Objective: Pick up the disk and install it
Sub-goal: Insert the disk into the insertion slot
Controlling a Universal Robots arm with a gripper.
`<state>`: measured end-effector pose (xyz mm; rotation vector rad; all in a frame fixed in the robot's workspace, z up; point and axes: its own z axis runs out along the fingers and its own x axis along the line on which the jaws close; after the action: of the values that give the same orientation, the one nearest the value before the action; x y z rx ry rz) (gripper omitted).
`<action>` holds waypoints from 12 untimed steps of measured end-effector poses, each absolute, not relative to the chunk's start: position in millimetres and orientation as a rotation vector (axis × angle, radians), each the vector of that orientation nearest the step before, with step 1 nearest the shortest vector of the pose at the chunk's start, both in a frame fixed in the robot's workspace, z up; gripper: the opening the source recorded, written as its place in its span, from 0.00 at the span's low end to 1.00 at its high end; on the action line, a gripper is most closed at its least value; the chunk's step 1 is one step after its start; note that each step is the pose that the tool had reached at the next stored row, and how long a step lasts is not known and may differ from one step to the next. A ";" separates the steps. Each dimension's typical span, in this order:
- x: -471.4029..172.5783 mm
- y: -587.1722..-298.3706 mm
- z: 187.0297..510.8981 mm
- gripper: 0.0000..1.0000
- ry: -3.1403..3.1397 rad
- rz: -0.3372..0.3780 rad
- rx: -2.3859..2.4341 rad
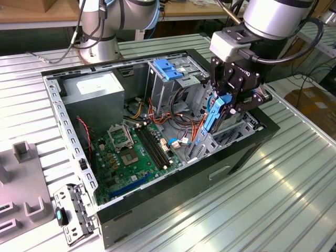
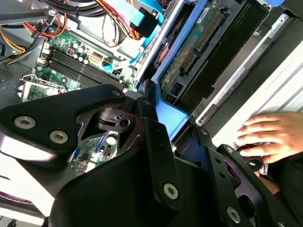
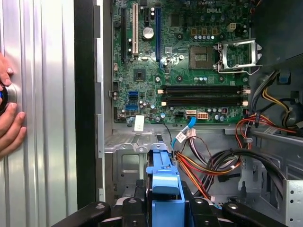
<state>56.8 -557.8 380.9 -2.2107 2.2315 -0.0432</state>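
The disk [image 1: 212, 114], a flat drive with blue side rails, hangs tilted on edge over the drive bay at the exterior view's right end of the open computer case [image 1: 173, 181]. My gripper [image 1: 229, 103] is shut on it, black fingers clamping both faces. In the first wrist view the disk's blue rail [image 3: 163, 187] sits between the fingers of the gripper [image 3: 163, 210], above the metal bay floor. The second wrist view looks past the gripper [image 2: 158, 125] along the disk's green circuit-board underside [image 2: 196, 45].
A green motherboard [image 1: 131, 152] fills the case floor. Red, orange and black cables [image 1: 181, 113] bunch beside the bay. A grey power supply [image 1: 97, 89] and a blue caddy [image 1: 168, 68] stand behind. A person's hand [image 2: 267, 137] rests on the ribbed table by the case.
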 end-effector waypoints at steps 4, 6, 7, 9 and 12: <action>56.8 -557.7 376.5 0.37 2.232 -0.043 -2.211; 56.8 -557.8 374.1 0.37 2.232 -0.043 -2.211; 56.8 -557.8 373.2 0.37 2.232 -0.043 -2.211; 56.8 -557.7 372.3 0.37 2.232 -0.044 -2.211; 56.8 -557.8 372.2 0.37 2.232 -0.044 -2.211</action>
<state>56.8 -557.8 372.2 -2.2107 2.2315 -0.0435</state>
